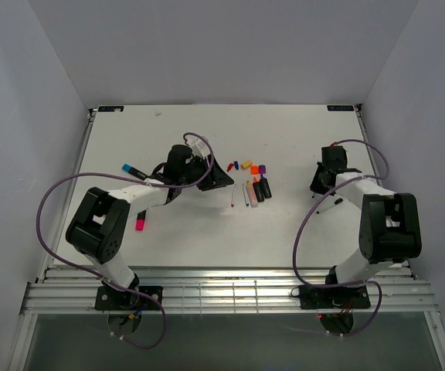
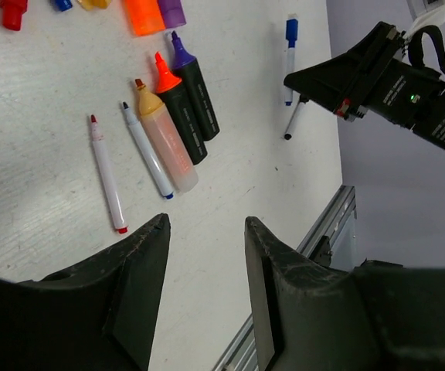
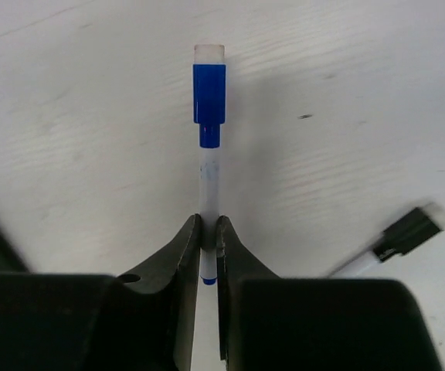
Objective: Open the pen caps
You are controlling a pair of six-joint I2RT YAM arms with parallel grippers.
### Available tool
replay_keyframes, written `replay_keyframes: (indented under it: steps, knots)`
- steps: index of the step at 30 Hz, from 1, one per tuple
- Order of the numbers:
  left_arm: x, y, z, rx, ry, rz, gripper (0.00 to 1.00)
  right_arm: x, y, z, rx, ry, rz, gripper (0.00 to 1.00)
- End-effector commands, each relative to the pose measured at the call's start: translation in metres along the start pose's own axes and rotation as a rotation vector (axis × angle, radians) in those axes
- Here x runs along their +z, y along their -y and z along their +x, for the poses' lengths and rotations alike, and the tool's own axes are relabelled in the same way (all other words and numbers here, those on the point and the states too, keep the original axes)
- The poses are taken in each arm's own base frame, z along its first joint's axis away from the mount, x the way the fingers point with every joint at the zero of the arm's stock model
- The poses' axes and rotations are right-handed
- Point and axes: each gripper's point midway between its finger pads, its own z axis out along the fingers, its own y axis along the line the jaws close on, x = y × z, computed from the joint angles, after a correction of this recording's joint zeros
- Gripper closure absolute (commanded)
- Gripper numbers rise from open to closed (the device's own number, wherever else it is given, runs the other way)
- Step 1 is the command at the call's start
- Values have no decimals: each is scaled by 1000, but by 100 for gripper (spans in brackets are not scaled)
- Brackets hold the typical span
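Observation:
My right gripper (image 3: 208, 224) is shut on the white barrel of a thin pen (image 3: 208, 185), near its tail end. That pen's blue cap (image 3: 209, 93) is on and points away from the fingers. In the left wrist view the same blue cap (image 2: 290, 31) shows beside the right gripper (image 2: 361, 77). My left gripper (image 2: 207, 220) is open with nothing between its fingers and hovers near a row of uncapped markers (image 2: 180, 116). Loose pen caps lie beyond them: red (image 2: 10, 11), orange (image 2: 144, 15) and purple (image 2: 172, 11).
A thin pen with a black cap (image 3: 404, 232) lies just right of the held pen. A teal-capped marker (image 1: 130, 168) and a magenta-capped marker (image 1: 140, 222) lie at the table's left. The table's metal near rail (image 2: 323, 232) is well away from the left gripper.

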Motion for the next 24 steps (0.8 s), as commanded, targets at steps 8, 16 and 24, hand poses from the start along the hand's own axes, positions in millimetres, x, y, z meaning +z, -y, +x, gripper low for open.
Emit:
replay_keyframes:
  steps: [8,16,24]
  knots:
    - [7,34,-23,-43,-17,103,44,-105,-175,46,-328,68,-692,92]
    - [18,27,-17,-109,-43,108,43,-133,-220,72,-418,43,-814,92]
    - [26,25,-16,-137,-48,116,43,-139,-237,78,-434,37,-878,92]
